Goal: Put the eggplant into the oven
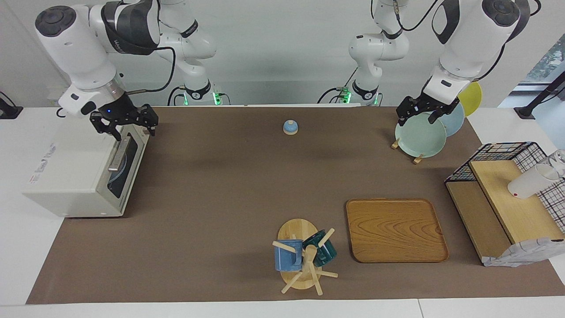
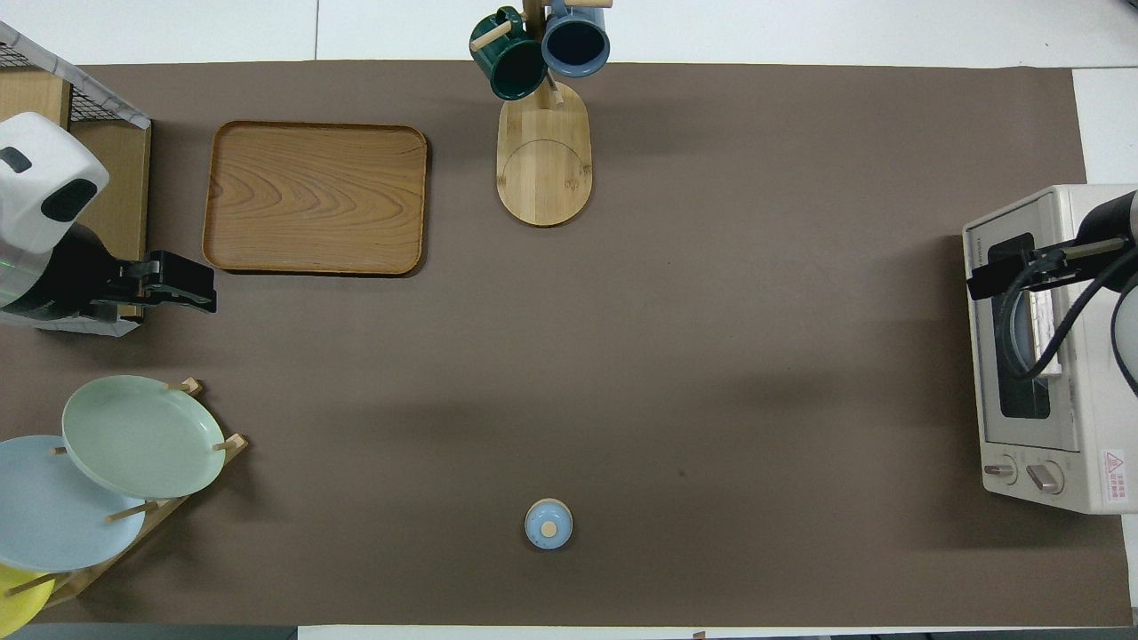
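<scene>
Eggplant is the one thing I cannot find from my seat: nothing slim and dark lies on the brown mat in either view, and neither claw carries it. If it is anywhere, I judge it is inside the oven, which sits at the right arm's end of the table with its front turned toward the middle of the mat. Its glass door looks shut and upright. Through the glass I make out only a pale bluish curve (perhaps a plate), so I cannot say which way the eggplant points or how its long axis runs. The right gripper hangs at the oven's top front edge, just above the bar handle, fingers spread and holding nothing. The left gripper waits above the mat between the wooden tray and the green plate in the rack at the left arm's end, also spread and empty. My reading is that the task is either finished with the door closed, or not begun, and these pictures do not settle which.
</scene>
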